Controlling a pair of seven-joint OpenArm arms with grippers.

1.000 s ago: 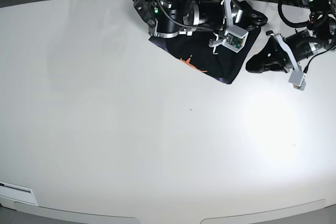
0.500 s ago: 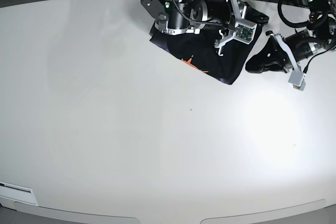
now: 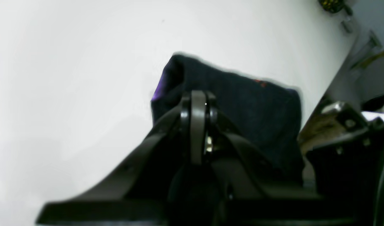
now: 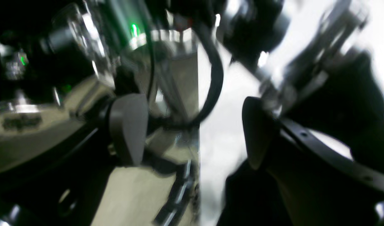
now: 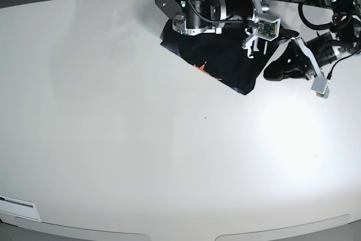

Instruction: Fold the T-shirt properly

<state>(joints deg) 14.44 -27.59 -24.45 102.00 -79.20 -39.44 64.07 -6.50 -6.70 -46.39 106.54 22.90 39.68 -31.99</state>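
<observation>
Since a second ago the right arm has barely moved, still at the far edge of the T-shirt, and its pincer [image 4: 192,131] now stands wide, holding nothing, its wrist view a blur of arm parts. The shirt lies as a compact black bundle just below that pincer, its orange print facing the open counter. Further right, the left pincer [image 5: 279,69] rests narrow and empty just beside the bundle's edge. To my eye the fold looks near finished; the thing now is to go on working at it with both arms, without snagging the cloth.
</observation>
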